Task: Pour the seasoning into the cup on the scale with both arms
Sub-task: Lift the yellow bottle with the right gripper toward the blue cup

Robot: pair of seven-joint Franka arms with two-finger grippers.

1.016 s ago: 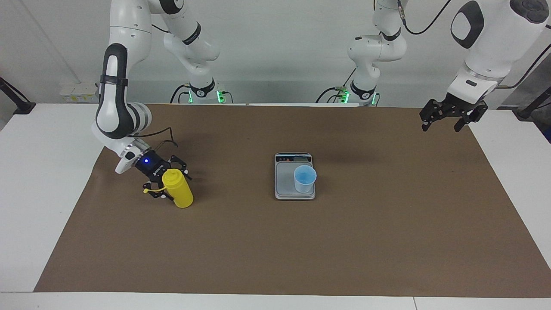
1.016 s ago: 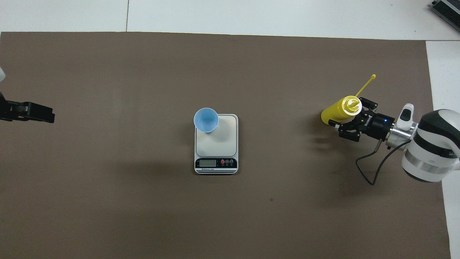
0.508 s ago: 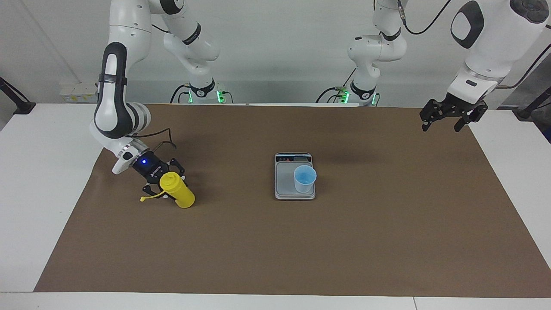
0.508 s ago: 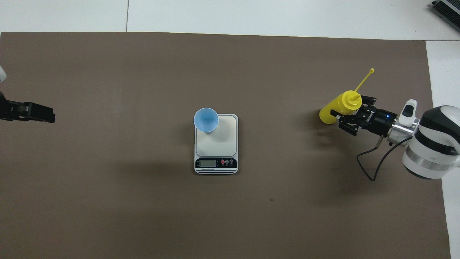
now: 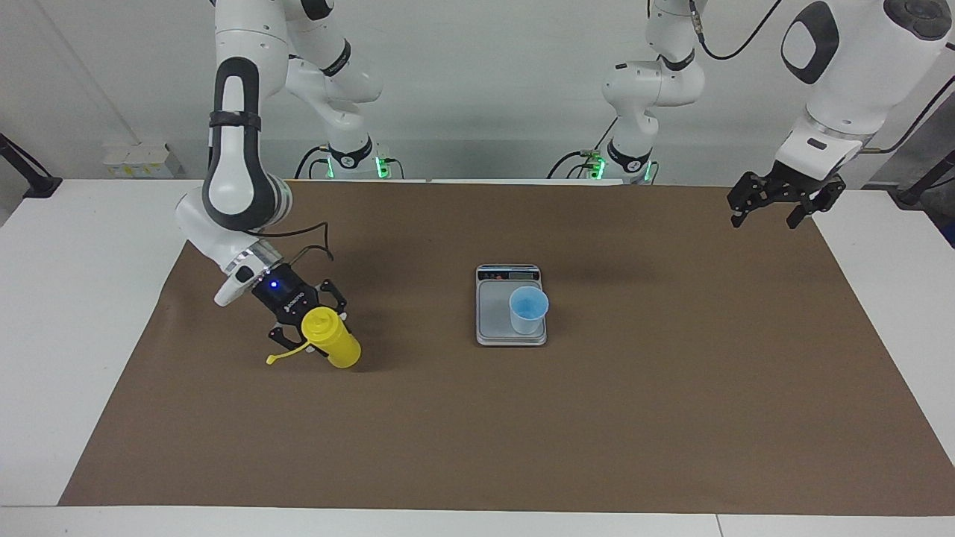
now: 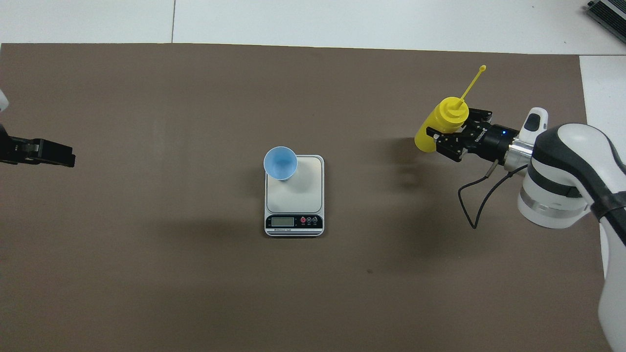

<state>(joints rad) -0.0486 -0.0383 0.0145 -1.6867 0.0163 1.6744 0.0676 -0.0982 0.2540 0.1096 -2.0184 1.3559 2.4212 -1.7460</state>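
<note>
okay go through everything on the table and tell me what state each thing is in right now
seasoning bottle: tilted, held above the mat, strap sticking out
right gripper: shut on the seasoning bottle
left gripper: open, empty, waiting over the mat's edge
cup: upright on the scale, open
scale: flat on the mat, carrying the cup at one corner

The left hand [image 6: 36,151] is cut off by the overhead view's edge. The scale [image 6: 294,195] display digits are perhaps too small to read.
</note>
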